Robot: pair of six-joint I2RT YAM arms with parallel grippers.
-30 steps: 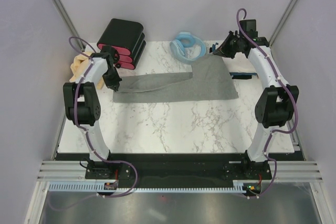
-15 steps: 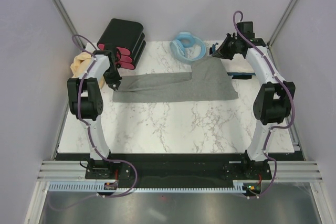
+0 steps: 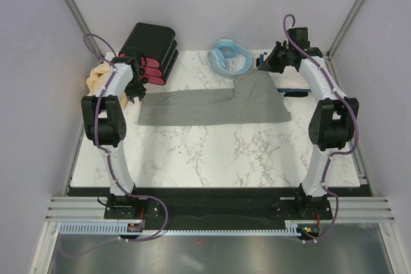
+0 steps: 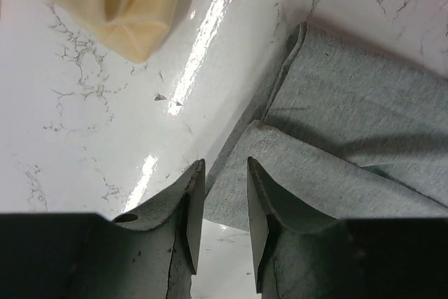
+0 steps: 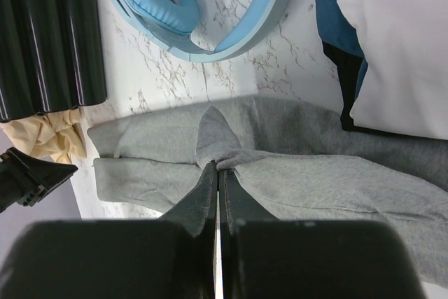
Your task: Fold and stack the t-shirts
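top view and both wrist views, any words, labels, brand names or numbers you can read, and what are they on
None: no view holds any readable text.
The grey t-shirt, the black box and the light-blue coil show no print or label.
The small coloured tags on the near rail are too small to read.

The left pincer [image 4: 224, 173] has opened and released the grey t-shirt [image 3: 212, 106].

Left fingers [image 4: 171, 208] apart, right fingers [image 5: 196, 208] together
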